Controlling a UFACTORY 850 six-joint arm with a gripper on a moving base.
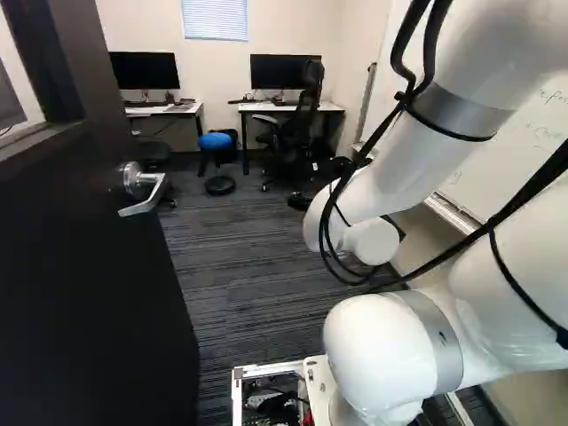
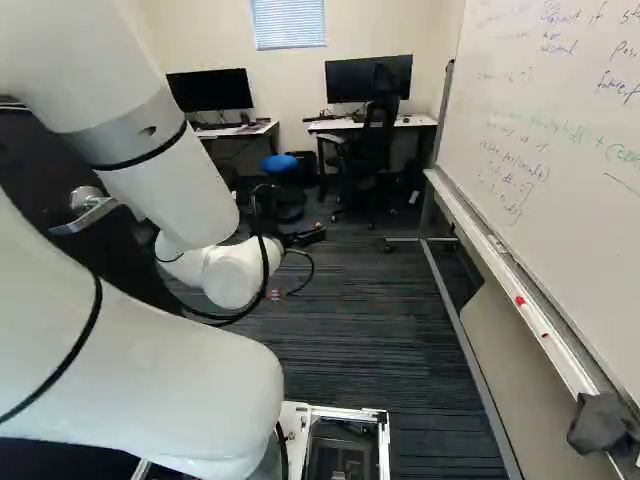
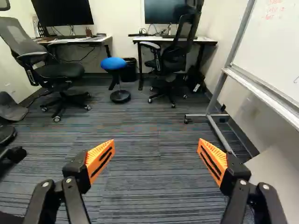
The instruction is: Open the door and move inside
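Note:
Part of the black gripper point(image 2: 304, 236) shows past the arm's white wrist in the right base view, its fingertips not clear there. In the wrist view the gripper point(image 3: 156, 145) is open, its orange pads wide apart with only carpet seen between them. The dark door point(image 1: 80, 266) stands swung open along the left of the left base view, with a silver lever handle point(image 1: 142, 188). That handle also shows left of the arm in the right base view. Neither door nor handle appears in the wrist view, and the gripper is apart from both.
Beyond the doorway lies striped carpet point(image 1: 240, 266). A whiteboard point(image 2: 550, 150) on a wheeled frame point(image 2: 465, 370) runs along the right. At the back are two desks with monitors, a blue stool point(image 3: 113, 64), an office chair point(image 3: 173, 60) and another chair point(image 3: 58, 70) at the left.

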